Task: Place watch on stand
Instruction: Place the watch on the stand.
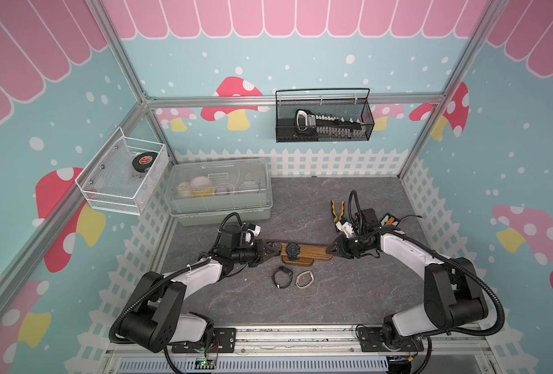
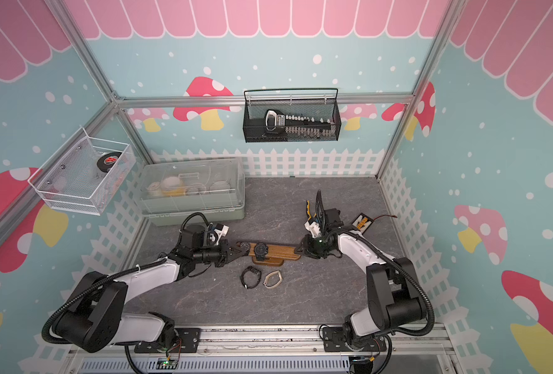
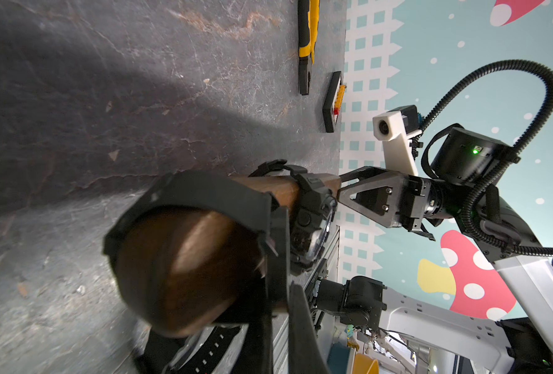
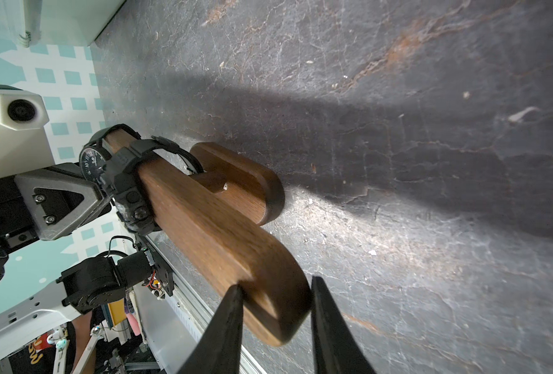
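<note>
The left claw point(image 1: 272, 252) is pinching the watch point(image 4: 91, 161) over the stand's point(image 4: 204, 220) left end, at the bench point(image 1: 349, 291) centre, while the right claw point(image 4: 276, 288) is clamping its right end; strap snagging risks dragging the stand askew.

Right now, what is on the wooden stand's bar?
On the stand: a chunky black watch strapped round the bar near its middle, and a round-dial watch looped over one end. Their straps cover the wood beneath them.
</note>
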Controlling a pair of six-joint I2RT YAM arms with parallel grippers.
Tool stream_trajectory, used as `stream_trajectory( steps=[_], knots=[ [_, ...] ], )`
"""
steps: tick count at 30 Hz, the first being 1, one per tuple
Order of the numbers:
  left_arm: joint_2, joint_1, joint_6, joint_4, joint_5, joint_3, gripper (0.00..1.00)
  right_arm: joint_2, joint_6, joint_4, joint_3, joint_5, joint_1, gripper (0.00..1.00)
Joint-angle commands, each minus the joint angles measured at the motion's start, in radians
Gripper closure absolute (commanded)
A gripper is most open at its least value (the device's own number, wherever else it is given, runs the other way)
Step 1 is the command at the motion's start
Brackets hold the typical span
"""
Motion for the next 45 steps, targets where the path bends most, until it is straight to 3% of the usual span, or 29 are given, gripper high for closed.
stream_trajectory(
  steps=[1,16,35,45],
  knots=[
    [0.004,-0.025,-0.018,0.030,0.009,0.024,1.00,0.030,-0.019,-0.026,0.014,0.036,0.008,0.69],
    [0.038,-0.066,-0.038,0.061,-0.004,0.048,1.00,0.037,-0.023,-0.011,0.004,0.034,0.008,0.69],
    [-0.100,-0.066,-0.005,-0.062,-0.034,-0.036,1.00,0.070,-0.031,-0.027,0.057,0.051,0.008,0.70],
    [-0.031,-0.066,-0.007,-0.014,-0.020,-0.014,1.00,0.051,-0.047,-0.060,0.070,0.057,0.008,0.70]
  ],
)
